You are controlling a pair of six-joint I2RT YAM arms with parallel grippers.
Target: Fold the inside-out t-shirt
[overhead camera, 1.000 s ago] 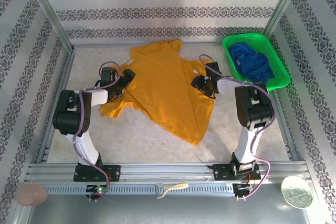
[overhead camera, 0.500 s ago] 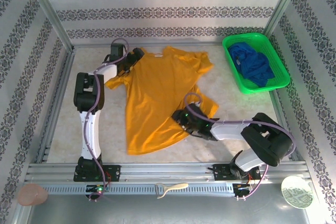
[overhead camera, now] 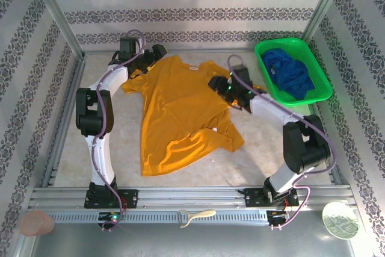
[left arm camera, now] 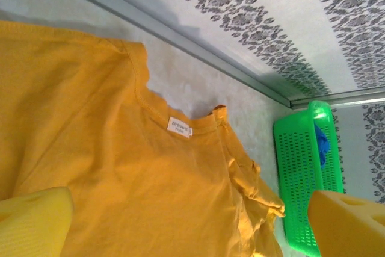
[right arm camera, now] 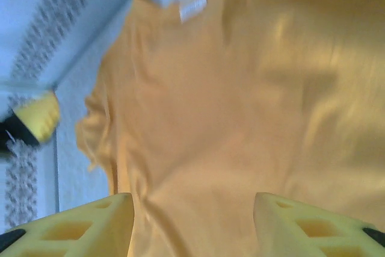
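Observation:
The inside-out t-shirt (overhead camera: 177,112), mustard-yellow, lies spread on the table with its collar toward the back wall; its lower right hem is bunched up. A white label (left arm camera: 178,127) shows inside the collar. My left gripper (overhead camera: 155,57) hovers at the shirt's far left shoulder, open wide, with bare cloth under its jaws (left arm camera: 189,221). My right gripper (overhead camera: 218,82) is over the right shoulder and sleeve, open, the cloth lying flat between its fingers (right arm camera: 192,215). The left gripper's yellow fingertip (right arm camera: 39,118) appears in the right wrist view.
A green basket (overhead camera: 319,73) holding a deep-blue cloth (overhead camera: 290,71) stands at the back right, also seen as the green basket (left arm camera: 304,179) from the left wrist. Metal rails frame the table. A pale utensil (overhead camera: 195,216) lies on the near ledge.
The right gripper swung from the shirt's lower right hem up to the right shoulder. The left gripper moved along the far edge. The shirt shifted and its lower right corner folded up.

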